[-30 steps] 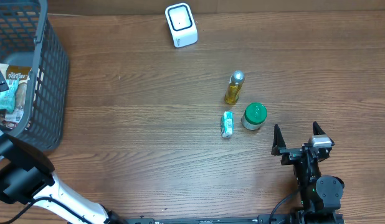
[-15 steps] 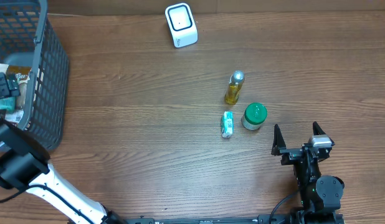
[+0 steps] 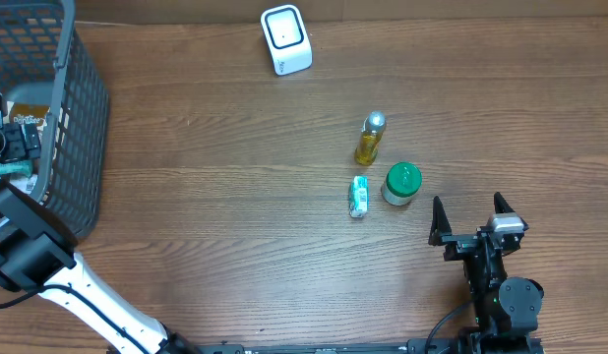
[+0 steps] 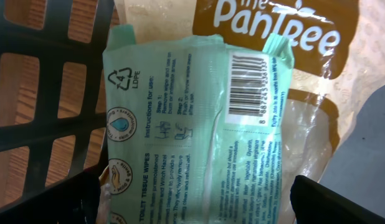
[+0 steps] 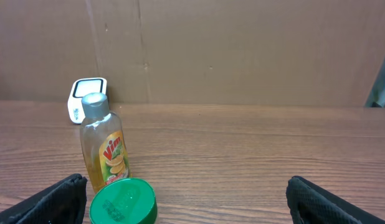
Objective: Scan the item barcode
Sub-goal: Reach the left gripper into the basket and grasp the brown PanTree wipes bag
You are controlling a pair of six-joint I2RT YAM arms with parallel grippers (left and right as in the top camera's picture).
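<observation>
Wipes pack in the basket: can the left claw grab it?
Probably yes. The left claw hangs open right above the wipes pack inside the basket, and nothing lies on top of it.

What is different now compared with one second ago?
The left arm reached farther over the basket, its open left gripper above the wipes pack; nothing was taken hold of. The right gripper, bottle, jar, small box and scanner stayed as they were.
</observation>
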